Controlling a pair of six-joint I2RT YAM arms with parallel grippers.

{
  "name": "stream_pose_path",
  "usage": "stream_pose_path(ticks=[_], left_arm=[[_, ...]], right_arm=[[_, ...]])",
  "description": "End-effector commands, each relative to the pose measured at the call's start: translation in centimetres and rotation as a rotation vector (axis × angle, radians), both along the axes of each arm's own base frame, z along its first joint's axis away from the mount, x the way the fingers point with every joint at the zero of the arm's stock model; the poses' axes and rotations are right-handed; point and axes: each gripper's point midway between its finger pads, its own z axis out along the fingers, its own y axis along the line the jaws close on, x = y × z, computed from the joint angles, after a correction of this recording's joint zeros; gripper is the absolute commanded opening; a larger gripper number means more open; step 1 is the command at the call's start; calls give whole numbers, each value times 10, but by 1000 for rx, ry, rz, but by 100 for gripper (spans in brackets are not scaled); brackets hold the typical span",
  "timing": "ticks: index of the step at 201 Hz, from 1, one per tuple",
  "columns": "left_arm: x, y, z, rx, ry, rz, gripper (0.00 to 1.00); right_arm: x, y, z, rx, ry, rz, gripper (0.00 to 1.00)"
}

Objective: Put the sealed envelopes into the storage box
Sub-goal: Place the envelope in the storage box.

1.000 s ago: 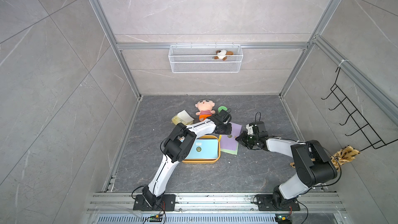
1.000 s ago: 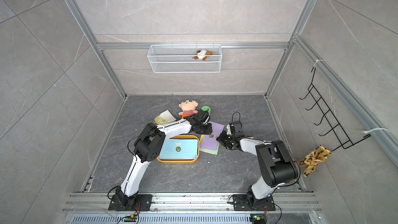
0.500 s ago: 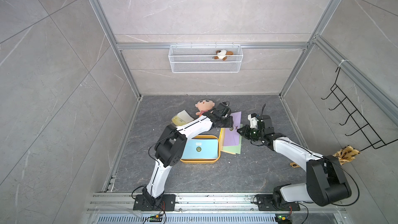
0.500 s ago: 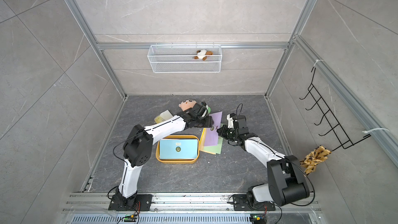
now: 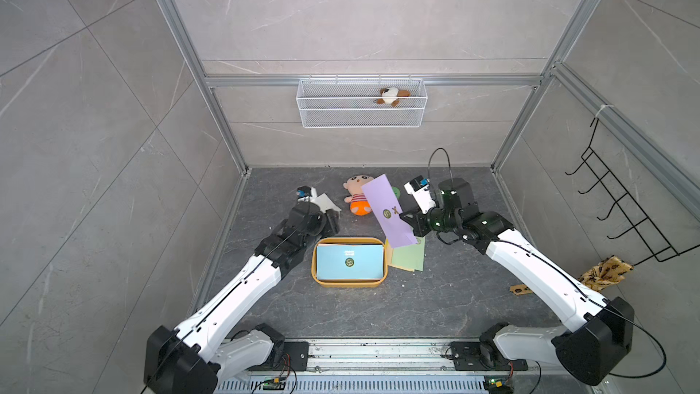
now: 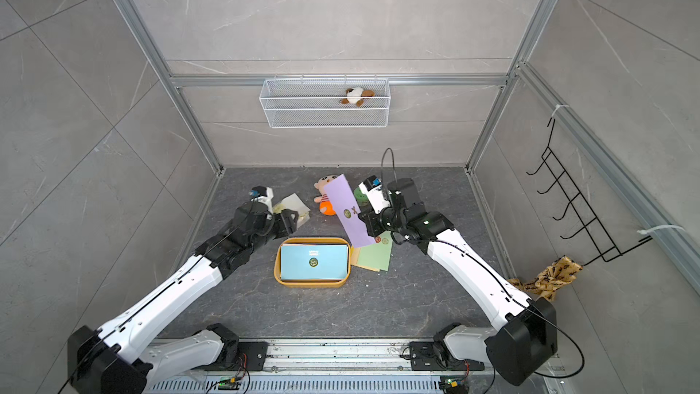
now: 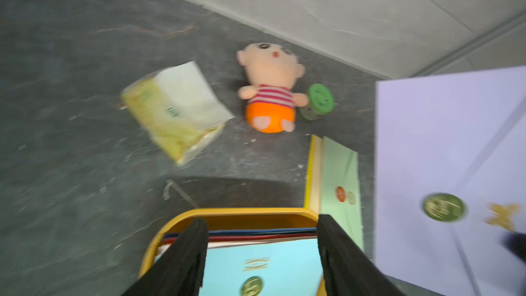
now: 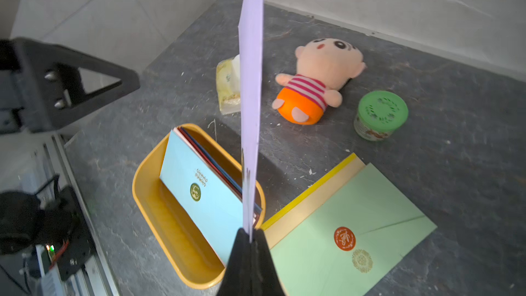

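lilac envelope (image 5: 384, 202) is clamped in right tool (image 8: 250, 237), long axis crossed to storage box (image 5: 348, 283) just leftward; left tool (image 7: 262, 221) is seen open.

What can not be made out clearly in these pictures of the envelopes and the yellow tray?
- Round green-lidded jar: in the top left view, partly hidden behind the lifted lilac paper envelope.
- Envelopes under the light blue paper envelope in the mustard plastic tray: right wrist view, only edges show, number unclear.
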Motion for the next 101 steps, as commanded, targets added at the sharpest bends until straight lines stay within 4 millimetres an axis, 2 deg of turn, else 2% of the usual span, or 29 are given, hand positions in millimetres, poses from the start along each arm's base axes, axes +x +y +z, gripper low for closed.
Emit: stream_pose_path(ticks=[1, 11, 48, 101], left_arm=[[-19, 37, -9, 30, 14, 91, 67], [-25, 52, -10, 64, 15, 147, 67], [-46, 85, 0, 105, -20, 270, 67], [-60, 96, 17, 67, -91, 303, 71]], right_arm=[[-15, 14, -19, -231, -53, 190, 0], [-18, 22, -22, -278, -61, 243, 0], [-32, 51, -43, -458, -66, 429, 0], [-49, 85, -68, -551, -61, 624, 0]])
